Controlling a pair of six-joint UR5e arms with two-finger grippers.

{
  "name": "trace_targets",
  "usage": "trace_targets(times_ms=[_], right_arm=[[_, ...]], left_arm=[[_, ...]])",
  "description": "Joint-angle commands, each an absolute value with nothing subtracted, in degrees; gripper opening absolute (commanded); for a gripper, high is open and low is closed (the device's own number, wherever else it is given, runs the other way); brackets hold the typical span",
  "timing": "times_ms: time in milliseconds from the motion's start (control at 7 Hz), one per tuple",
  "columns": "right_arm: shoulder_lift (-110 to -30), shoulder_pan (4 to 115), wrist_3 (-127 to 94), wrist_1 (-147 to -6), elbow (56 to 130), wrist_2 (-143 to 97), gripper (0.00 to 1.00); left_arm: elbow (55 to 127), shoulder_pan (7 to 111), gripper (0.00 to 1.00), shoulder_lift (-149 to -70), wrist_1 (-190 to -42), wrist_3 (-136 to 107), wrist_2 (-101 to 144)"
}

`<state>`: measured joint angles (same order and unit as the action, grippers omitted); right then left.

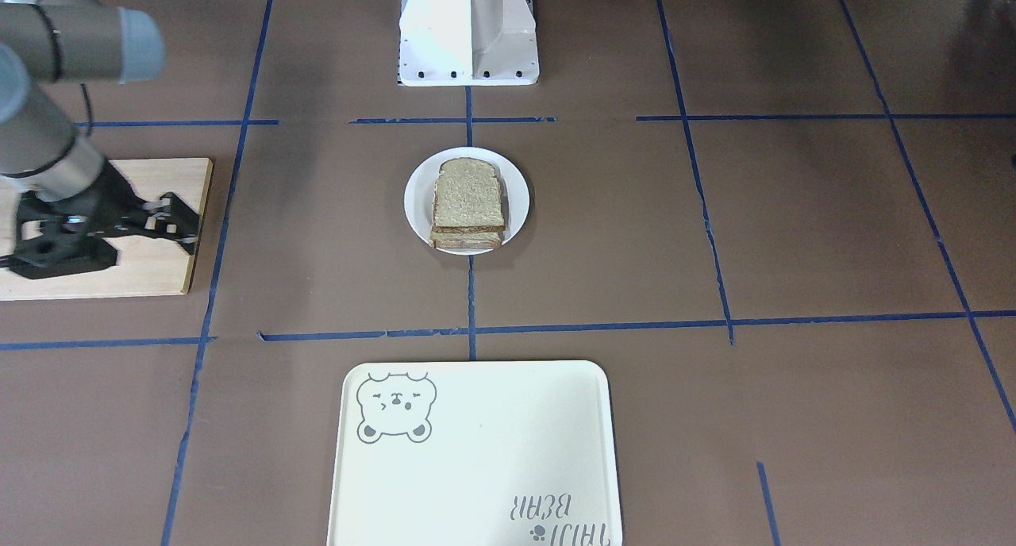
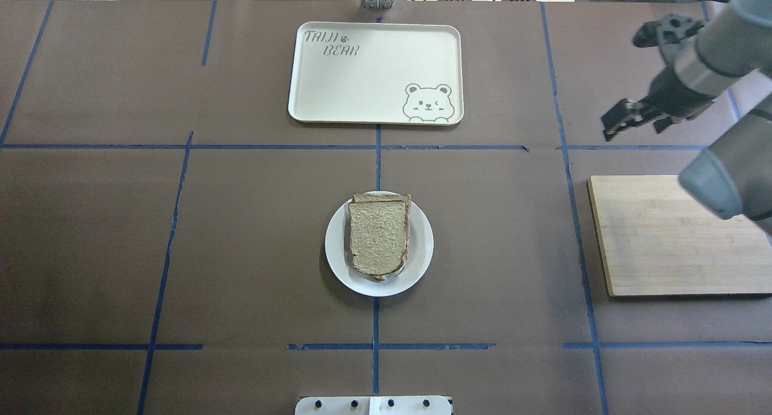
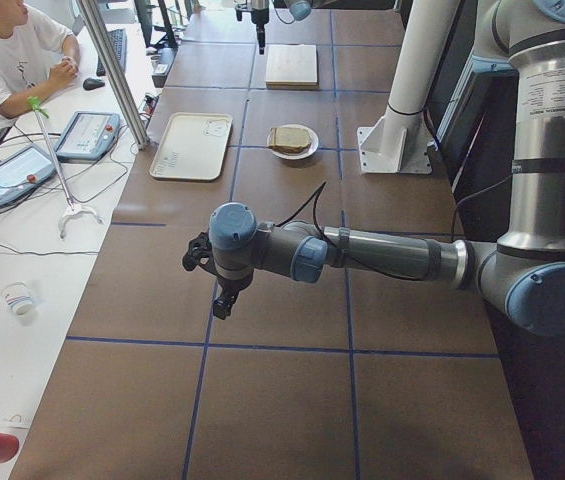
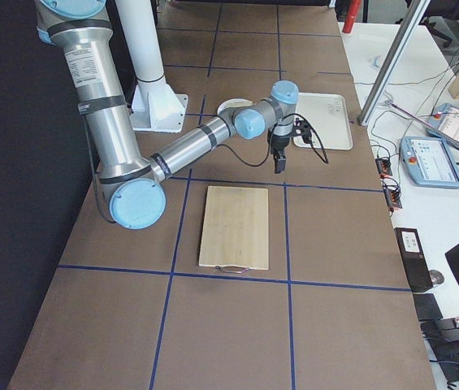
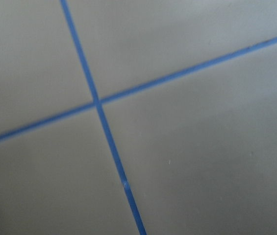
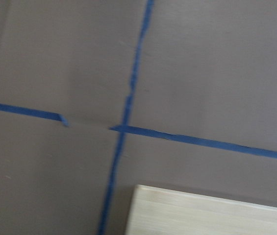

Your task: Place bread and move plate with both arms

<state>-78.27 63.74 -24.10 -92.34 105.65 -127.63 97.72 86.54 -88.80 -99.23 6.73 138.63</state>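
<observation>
The bread [image 2: 378,237], a speckled slice with a dark crust, lies on top of another slice on the round white plate [image 2: 422,246] at the table's middle; both also show in the front view, the bread [image 1: 468,193] on the plate [image 1: 517,205]. My right gripper [image 2: 610,125] hangs in the air far to the right of the plate, above the far left corner of a wooden board, open and empty. My left gripper [image 3: 217,290] shows only in the left side view, far from the plate, and I cannot tell whether it is open or shut.
A cream tray [image 2: 374,71] with a bear drawing lies beyond the plate. A wooden cutting board [image 2: 663,240] lies to the plate's right. The white pedestal base [image 1: 468,30] stands on the robot's side. Blue tape lines cross the brown table.
</observation>
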Motion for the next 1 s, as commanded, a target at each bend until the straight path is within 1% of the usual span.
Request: trace_targets(times_ms=[0,143,286,429,714,857], right_arm=[[-90.2,77.0,0.9,-92.9,106.1,-132.0,1.00],[-94.8,81.3,8.4,-92.6,106.0,-131.8,1.00],[-98.3,83.0,10.3,-92.1,106.3,-131.5,1.00],[-98.6,83.0,9.3,-92.1,106.2,-131.4,1.00],[-98.4,83.0,8.0,-92.1,106.3,-131.6,1.00],[-98.3,83.0,8.0,-92.1,106.3,-131.6,1.00]], left_arm=[[96.9,86.1,1.00,-91.1,-101.2,-1.7,139.4],[96.7,82.0,1.00,-90.5,-110.0,-2.4,142.6],[96.6,77.6,1.00,-90.1,-112.9,-8.4,144.7],[98.9,71.3,1.00,-90.4,-117.5,-25.5,144.4],[98.6,60.0,1.00,-91.0,-141.4,-62.5,139.2],[98.4,52.8,1.00,-92.9,-147.4,-73.6,131.7]])
